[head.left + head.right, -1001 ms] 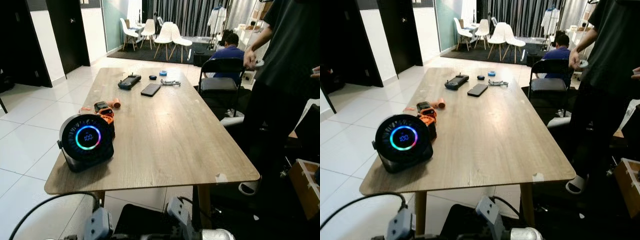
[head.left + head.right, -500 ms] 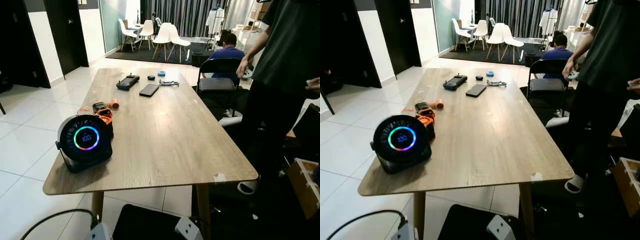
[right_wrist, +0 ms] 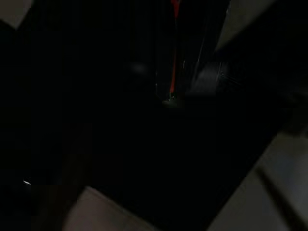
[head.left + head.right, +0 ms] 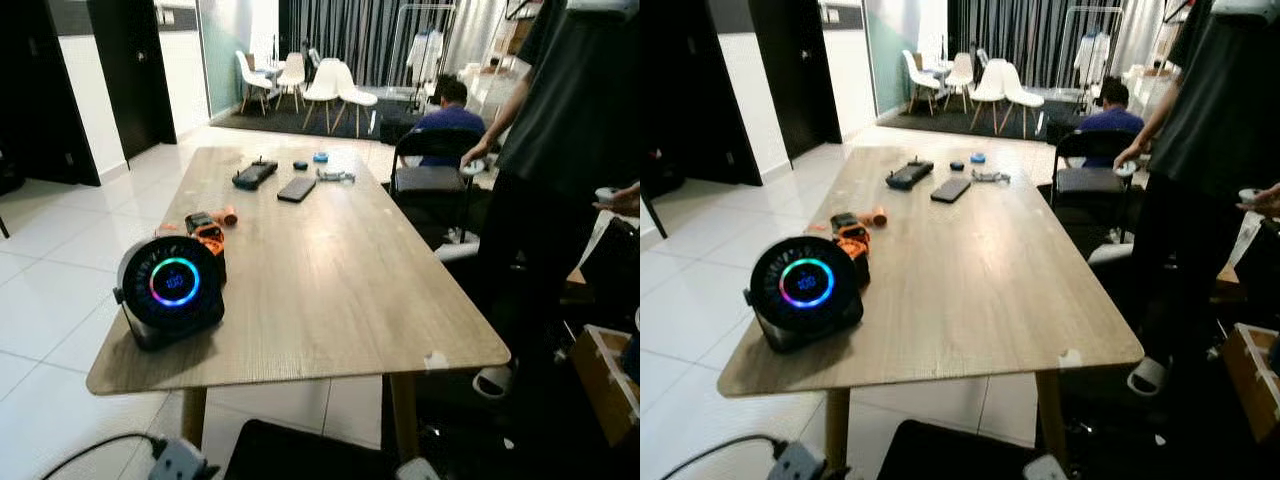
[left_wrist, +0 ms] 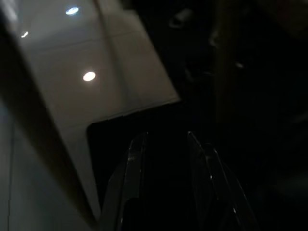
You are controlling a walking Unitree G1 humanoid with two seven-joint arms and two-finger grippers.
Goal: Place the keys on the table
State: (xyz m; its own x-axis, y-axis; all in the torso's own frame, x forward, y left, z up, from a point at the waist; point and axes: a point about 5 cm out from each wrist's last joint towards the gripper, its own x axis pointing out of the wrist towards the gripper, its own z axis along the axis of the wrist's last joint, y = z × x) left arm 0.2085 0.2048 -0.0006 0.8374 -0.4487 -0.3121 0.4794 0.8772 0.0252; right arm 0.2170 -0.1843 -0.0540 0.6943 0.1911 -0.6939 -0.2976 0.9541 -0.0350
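Note:
A small silvery bunch that may be the keys [image 4: 335,176] lies at the far end of the long wooden table [image 4: 330,290], beside a black phone [image 4: 297,189]. My left gripper [image 5: 163,137] hangs low over pale floor tiles and a dark patch, its two black fingers [image 5: 134,159] apart with nothing seen between them. The right wrist view is very dark; a thin red streak [image 3: 173,48] is all that stands out. Grey parts of my arms [image 4: 180,460] peek in at the bottom of the eye views.
On the table's near left stands a round black device with a glowing ring [image 4: 172,288], with orange items [image 4: 208,228] behind it. A black controller [image 4: 255,174] lies far off. A person [image 4: 560,170] stands at the table's right side; another sits behind a black chair [image 4: 432,180].
The camera has tilted up a little, and my arms have moved down towards the bottom edge. The standing person's hands have shifted. Nothing on the table has moved.

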